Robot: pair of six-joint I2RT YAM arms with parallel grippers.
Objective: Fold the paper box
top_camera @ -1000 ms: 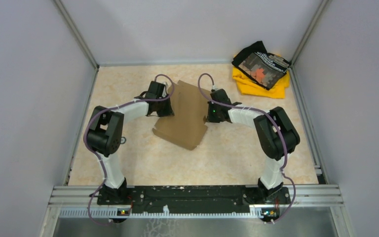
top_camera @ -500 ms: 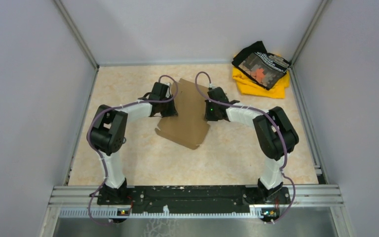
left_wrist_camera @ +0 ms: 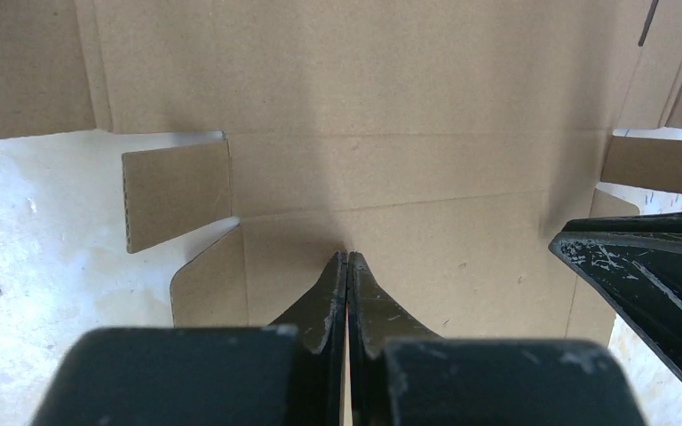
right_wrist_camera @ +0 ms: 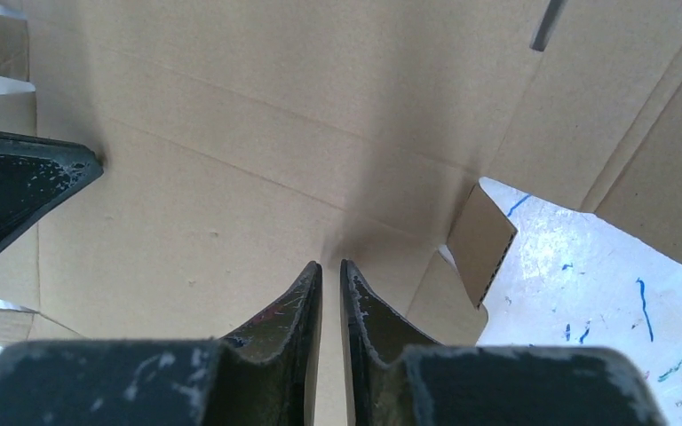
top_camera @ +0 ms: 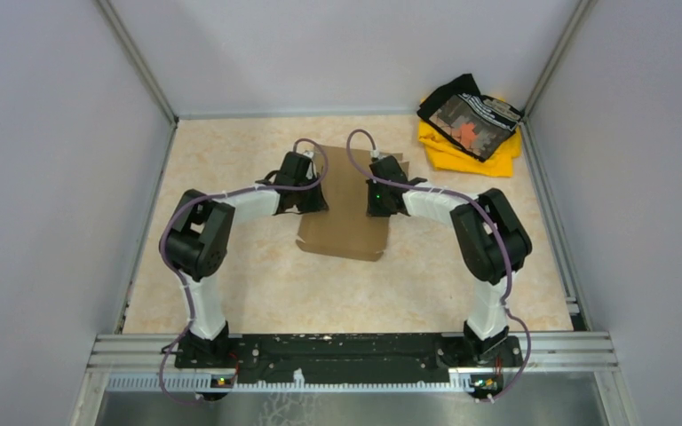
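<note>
Barely begun: paper box point(top_camera: 344, 213) lies flat, unfolded, toward the far edge of the table point(top_camera: 231, 284); left gripper point(left_wrist_camera: 347, 257) pressed together, right gripper point(right_wrist_camera: 330, 264) barely parted, both tips on it.

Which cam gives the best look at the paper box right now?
Top external: the paper box shows almost its whole outline. Both wrist views give only close-ups of panels, creases and tabs.

L arm point(top_camera: 250, 201), R arm point(top_camera: 430, 206): white links, blk joints, purple cables point(top_camera: 350, 146), scuffed blk fingers point(left_wrist_camera: 324, 297).
</note>
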